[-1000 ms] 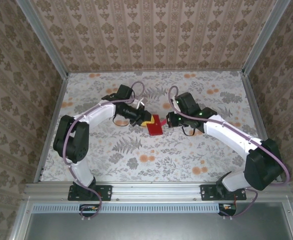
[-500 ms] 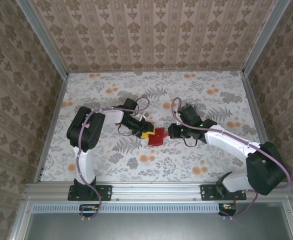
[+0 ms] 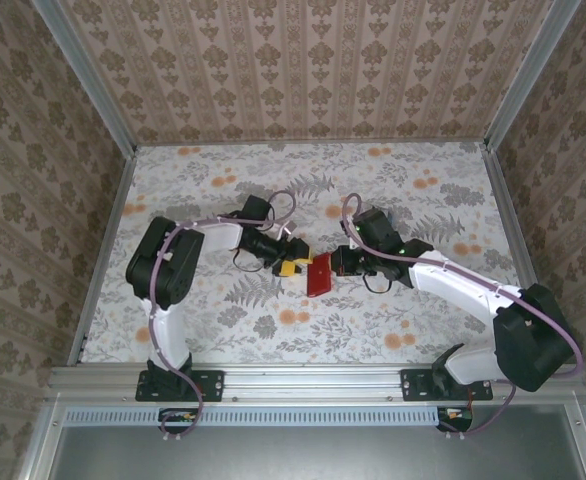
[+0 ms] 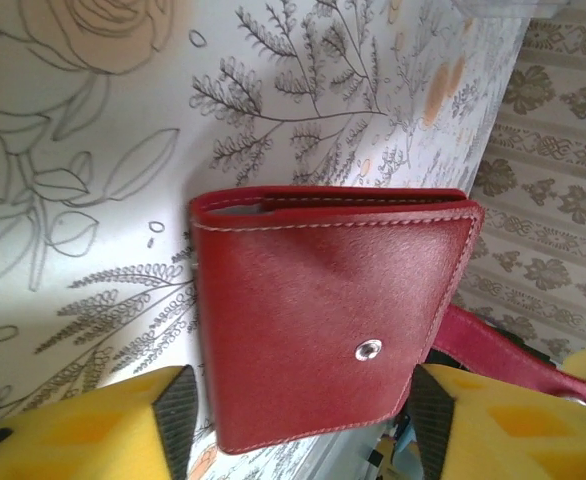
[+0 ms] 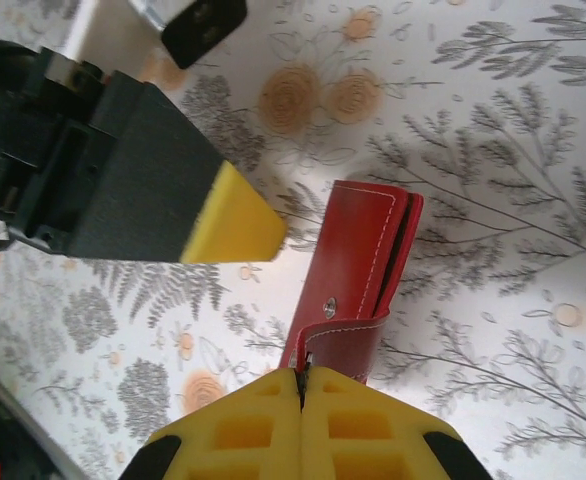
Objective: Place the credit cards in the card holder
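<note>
Top view: red card holder (image 3: pixel 319 275) folded shut, held up over the middle of the floral table (image 3: pixel 423 190); left gripper (image 3: pixel 295 264) just to its left, right gripper (image 3: pixel 335 262) on its right

Left wrist view: card holder (image 4: pixel 313 320) is smooth red leather with pale stitching, one silver snap and a grey strip under the top edge; left gripper (image 4: pixel 298 425) spread, one yellow pad on either side of it

Right wrist view: right gripper (image 5: pixel 301 385) pressed together, pinching the card holder (image 5: pixel 358 265) by its snap flap
</note>
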